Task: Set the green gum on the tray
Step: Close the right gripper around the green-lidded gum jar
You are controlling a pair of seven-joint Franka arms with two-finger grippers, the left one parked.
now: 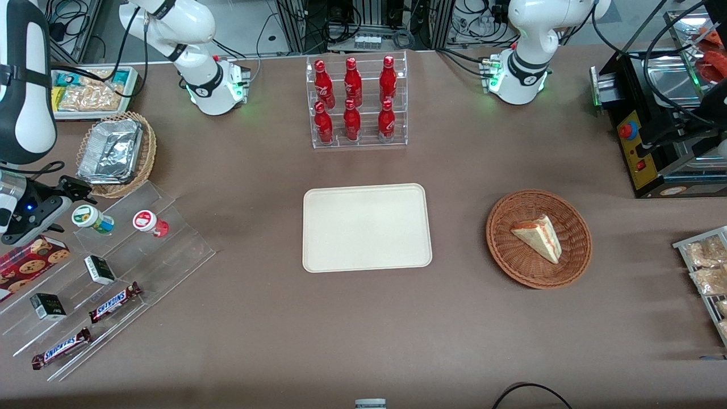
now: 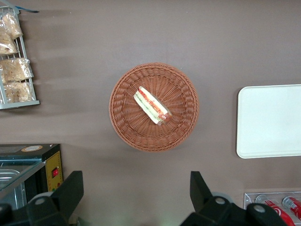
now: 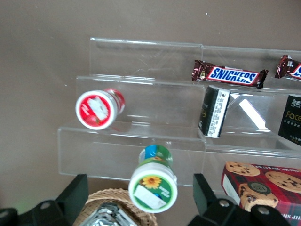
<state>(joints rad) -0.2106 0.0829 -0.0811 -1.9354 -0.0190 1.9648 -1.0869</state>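
The green gum [image 1: 92, 219] is a small white bottle with a green sunflower lid, standing on the highest step of a clear acrylic stand [image 1: 170, 250] toward the working arm's end of the table. In the right wrist view the green gum [image 3: 154, 186] sits between my two black fingers [image 3: 75, 194], apart from both. My gripper [image 1: 63, 208] is open above the bottle. The cream tray [image 1: 366, 227] lies flat mid-table with nothing on it, well away from the gripper; its edge also shows as the tray [image 2: 270, 120] in the left wrist view.
A red-and-white bottle [image 1: 150, 222] stands on the next step down from the gum. Snickers bars [image 1: 115, 302], small dark boxes [image 1: 100, 269] and a cookie box [image 1: 31, 260] fill the stand. A wicker basket with a foil tray [image 1: 116, 150] is close by. A cola rack [image 1: 356, 102] and a sandwich basket [image 1: 538, 238] lie elsewhere.
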